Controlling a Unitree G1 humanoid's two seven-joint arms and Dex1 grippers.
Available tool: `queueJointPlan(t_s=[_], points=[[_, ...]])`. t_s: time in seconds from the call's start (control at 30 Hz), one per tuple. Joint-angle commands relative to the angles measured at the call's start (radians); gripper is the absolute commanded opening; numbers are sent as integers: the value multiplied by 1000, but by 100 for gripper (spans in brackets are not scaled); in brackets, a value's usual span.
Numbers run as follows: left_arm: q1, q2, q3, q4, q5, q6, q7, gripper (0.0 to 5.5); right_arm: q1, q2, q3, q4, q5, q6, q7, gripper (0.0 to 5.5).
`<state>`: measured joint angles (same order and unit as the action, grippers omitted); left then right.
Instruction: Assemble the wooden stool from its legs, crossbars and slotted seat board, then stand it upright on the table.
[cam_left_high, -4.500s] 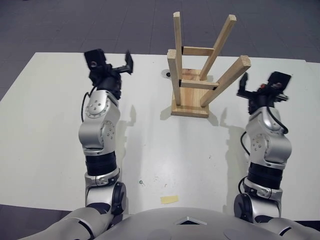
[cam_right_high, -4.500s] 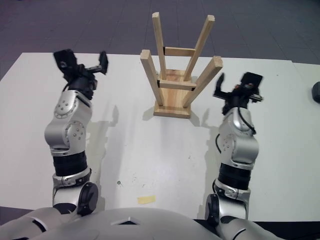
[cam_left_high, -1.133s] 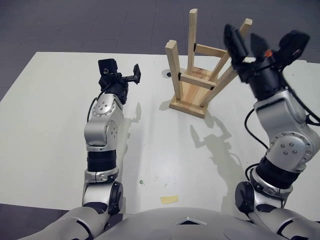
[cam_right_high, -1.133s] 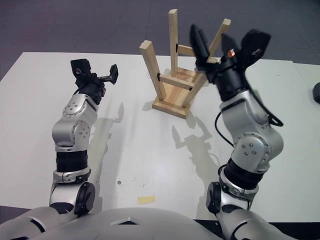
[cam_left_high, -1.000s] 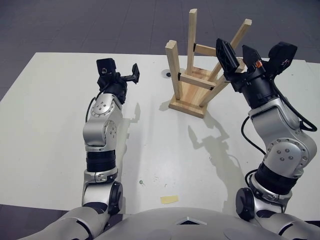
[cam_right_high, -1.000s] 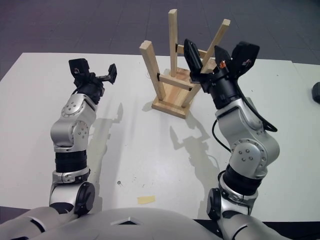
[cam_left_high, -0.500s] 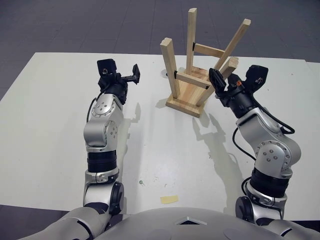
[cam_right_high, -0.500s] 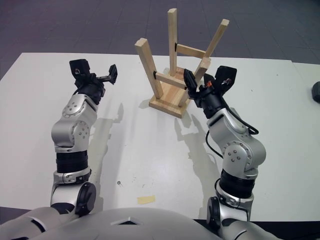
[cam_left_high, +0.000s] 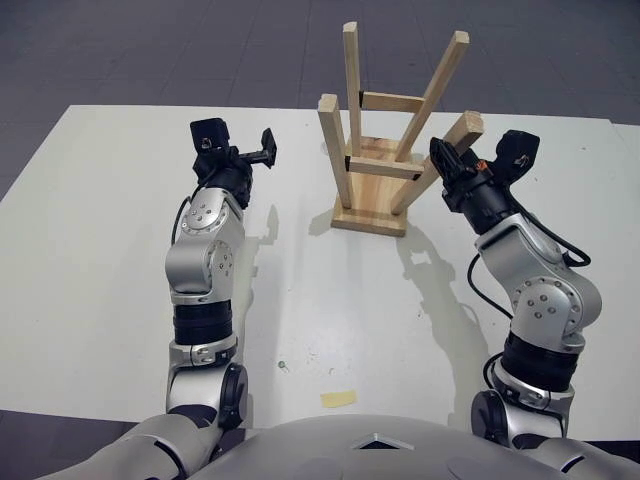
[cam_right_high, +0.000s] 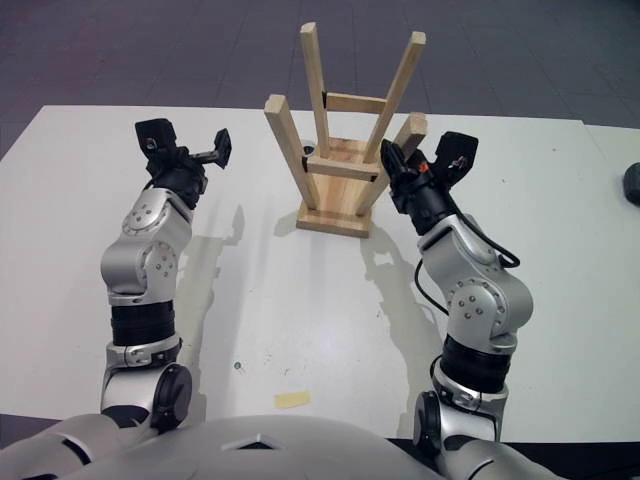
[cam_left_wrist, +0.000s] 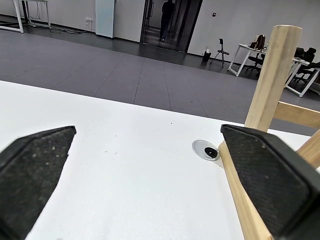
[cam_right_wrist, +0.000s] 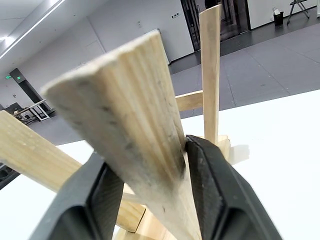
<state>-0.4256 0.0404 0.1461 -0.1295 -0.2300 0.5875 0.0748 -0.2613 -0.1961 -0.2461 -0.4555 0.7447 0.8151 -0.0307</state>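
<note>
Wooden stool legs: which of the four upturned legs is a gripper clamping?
The near pale wooden leg on the robot's right: the right gripper clamps it between its black fingers. Nothing touches the other three.

We've got wide room over the table (cam_left_high: 330, 320) in front of the stool (cam_left_high: 385, 168); its upturned legs (cam_left_high: 337, 150) fence in the seat board (cam_left_high: 375, 192)

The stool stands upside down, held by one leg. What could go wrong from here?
The right gripper clamps only one leg of the stool; lifting there could strain the joints or let it swing.
The left gripper is open and apart, so nothing steadies the other side if it tips.
</note>
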Motion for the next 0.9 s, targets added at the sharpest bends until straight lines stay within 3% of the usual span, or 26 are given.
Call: queueJointPlan(t_s=[0.03,0.33,0.5,0.77,0.8,0.9], points=[[-9,0,3,0,6,6,6,540,-16,-67,8,13,64,47,121,180],[30,-12,24,-89,6,31,49,540,-19,-368,-18,-15,199,207,424,160],[47,-30,10,-170,2,68,73,540,7,-475,-31,-28,226,255,501,118],[85,-57,19,-214,3,80,105,540,4,-561,-6,-28,214,236,598,113],[86,-59,22,-209,4,76,106,540,0,-564,-5,-24,213,231,609,149],[84,-62,24,-197,6,66,106,540,-8,-577,-7,-2,207,204,659,190]])
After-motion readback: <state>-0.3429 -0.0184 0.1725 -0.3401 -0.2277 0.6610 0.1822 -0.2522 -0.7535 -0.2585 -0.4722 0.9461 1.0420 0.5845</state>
